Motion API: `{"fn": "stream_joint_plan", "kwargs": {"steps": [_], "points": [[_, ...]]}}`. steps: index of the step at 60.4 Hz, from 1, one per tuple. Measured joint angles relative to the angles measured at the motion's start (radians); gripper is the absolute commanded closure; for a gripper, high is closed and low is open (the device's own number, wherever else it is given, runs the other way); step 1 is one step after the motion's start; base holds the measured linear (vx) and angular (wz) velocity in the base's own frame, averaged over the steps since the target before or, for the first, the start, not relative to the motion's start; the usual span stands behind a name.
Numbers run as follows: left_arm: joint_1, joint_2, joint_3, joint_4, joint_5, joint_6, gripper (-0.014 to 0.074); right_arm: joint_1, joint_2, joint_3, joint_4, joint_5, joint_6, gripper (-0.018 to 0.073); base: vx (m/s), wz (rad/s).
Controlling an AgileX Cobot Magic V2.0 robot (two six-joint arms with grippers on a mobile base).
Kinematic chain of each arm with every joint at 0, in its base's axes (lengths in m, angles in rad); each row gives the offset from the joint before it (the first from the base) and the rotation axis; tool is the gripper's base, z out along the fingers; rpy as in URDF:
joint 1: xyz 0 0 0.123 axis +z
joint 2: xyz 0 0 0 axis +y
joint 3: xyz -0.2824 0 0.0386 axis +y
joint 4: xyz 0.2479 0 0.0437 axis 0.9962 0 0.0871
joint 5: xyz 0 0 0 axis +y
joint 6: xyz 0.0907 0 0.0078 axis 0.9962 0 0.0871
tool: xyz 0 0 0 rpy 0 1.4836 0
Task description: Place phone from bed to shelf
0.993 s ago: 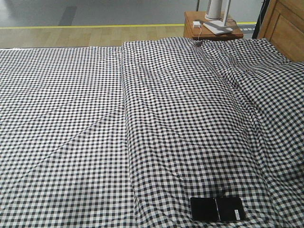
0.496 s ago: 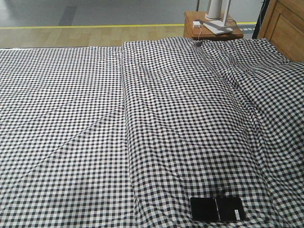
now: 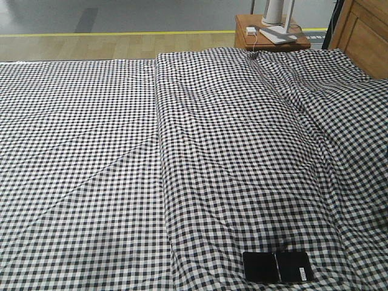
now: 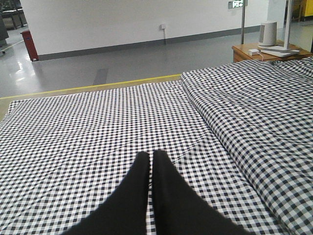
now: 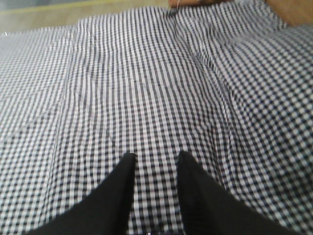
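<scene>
The phone (image 3: 278,267) lies flat on the bed (image 3: 182,157) near the front edge at the lower right; it is a glossy black slab with a centre crease and a small white sticker. No gripper shows in the front view. In the left wrist view my left gripper (image 4: 150,155) hangs shut over the checked cover (image 4: 98,132), holding nothing. The right wrist view shows my right gripper (image 5: 156,157) open over the cover (image 5: 146,88), with only cloth between its fingers. The shelf is out of view.
An orange-brown bedside table (image 3: 242,27) with a white device (image 3: 276,13) and a charger stands beyond the bed's far edge. A wooden headboard (image 3: 364,36) rises at the right. A fold (image 3: 160,151) runs down the cover. Grey floor lies beyond.
</scene>
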Motion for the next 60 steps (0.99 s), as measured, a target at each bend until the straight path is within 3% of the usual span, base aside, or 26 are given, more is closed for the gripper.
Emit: {"fn": "stream_joint_plan", "kwargs": {"steps": [8, 12, 41, 60], "points": [[0.0, 0.0, 0.0, 0.0, 0.0, 0.0, 0.0595, 0.0, 0.015, 0.0, 0.0, 0.015, -0.001, -0.0093, 0.0, 0.0], [0.0, 0.0, 0.0, 0.0, 0.0, 0.0, 0.0595, 0.0, 0.015, 0.0, 0.0, 0.016, -0.001, -0.017, 0.0, 0.0], [0.0, 0.0, 0.0, 0.0, 0.0, 0.0, 0.0595, 0.0, 0.015, 0.0, -0.001, 0.05, -0.001, -0.0136, 0.0, 0.0], [0.0, 0.0, 0.0, 0.0, 0.0, 0.0, 0.0595, 0.0, 0.05, -0.011, -0.086, 0.113, 0.017, -0.0109, 0.0, 0.0]]}}
